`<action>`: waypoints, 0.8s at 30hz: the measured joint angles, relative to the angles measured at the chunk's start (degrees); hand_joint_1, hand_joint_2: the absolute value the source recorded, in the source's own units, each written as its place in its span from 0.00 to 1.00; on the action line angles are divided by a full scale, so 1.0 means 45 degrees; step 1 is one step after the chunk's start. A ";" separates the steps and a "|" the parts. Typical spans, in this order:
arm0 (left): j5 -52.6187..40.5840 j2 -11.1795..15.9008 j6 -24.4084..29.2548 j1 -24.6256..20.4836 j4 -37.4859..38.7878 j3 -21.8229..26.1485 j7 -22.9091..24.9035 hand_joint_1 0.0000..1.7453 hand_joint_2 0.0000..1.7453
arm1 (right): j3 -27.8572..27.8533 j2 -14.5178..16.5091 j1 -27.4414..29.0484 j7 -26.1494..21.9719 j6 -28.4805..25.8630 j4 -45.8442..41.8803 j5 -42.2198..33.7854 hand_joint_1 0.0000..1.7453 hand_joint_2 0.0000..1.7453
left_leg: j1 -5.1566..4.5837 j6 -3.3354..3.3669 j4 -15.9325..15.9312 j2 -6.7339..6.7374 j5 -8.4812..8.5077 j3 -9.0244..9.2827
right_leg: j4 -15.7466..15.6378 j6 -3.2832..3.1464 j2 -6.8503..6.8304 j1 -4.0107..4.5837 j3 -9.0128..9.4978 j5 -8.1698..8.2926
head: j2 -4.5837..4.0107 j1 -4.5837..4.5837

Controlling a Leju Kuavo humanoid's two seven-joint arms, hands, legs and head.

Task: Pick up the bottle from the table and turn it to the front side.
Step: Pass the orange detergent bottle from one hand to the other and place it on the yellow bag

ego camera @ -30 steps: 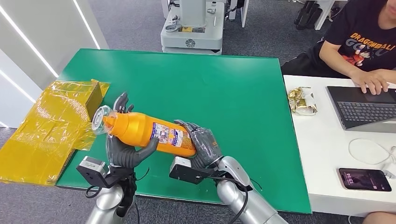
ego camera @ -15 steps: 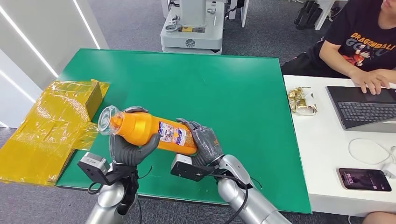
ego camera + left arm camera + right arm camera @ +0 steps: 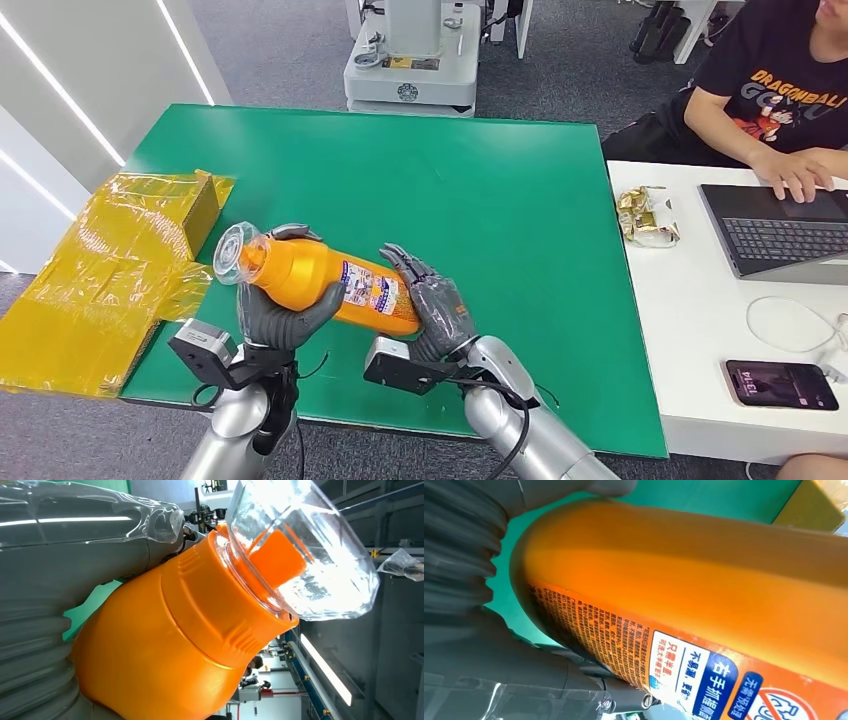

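Orange bottle (image 3: pixel 315 285) with clear cap (image 3: pixel 231 254) and printed label, tilted above green counter (image 3: pixel 500 200). Left hand (image 3: pixel 280 318) grips its neck end; right hand (image 3: pixel 435 310) cups its base, fingers spread.

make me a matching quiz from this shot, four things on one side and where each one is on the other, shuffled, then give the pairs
Things:
1. bottle
2. yellow box
3. snack packet
4. phone

Places:
A. on the white desk, beside the laptop
B. at the green table's left edge
C. held above the table by the left robot hand, the right robot hand at its base
D. at the white desk's near edge

Pairs: 1-C, 2-B, 3-A, 4-D
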 joint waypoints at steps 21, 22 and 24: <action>0.0475 0.0217 0.1059 -0.0131 0.0448 -0.0035 -0.0311 1.00 1.00 | 0.0010 -0.0832 0.2317 -0.0879 -0.2841 -0.5768 -0.0702 0.00 1.00 | 0.0000 0.0000 -0.0001 0.0010 -0.0001 -0.0002 | -0.0002 0.0000 0.0005 0.0000 -0.0006 -0.0001 | 0.0000 0.0000; 0.0464 0.0232 0.1104 -0.0139 0.0472 -0.0035 -0.0311 1.00 1.00 | 0.0010 -0.0901 0.2438 -0.0888 -0.2873 -0.6124 -0.0709 0.00 1.00 | 0.0000 0.0000 -0.0001 0.0009 -0.0001 -0.0002 | -0.0002 0.0000 0.0005 0.0000 -0.0007 -0.0001 | 0.0000 0.0000; 0.0420 0.0249 0.1264 -0.0166 0.0525 -0.0033 -0.0308 1.00 1.00 | 0.0007 -0.1024 0.2673 -0.0908 -0.2946 -0.6706 -0.0735 0.00 1.00 | 0.0000 0.0000 -0.0001 0.0006 -0.0001 -0.0002 | -0.0003 0.0000 0.0003 0.0000 -0.0006 -0.0001 | 0.0000 0.0001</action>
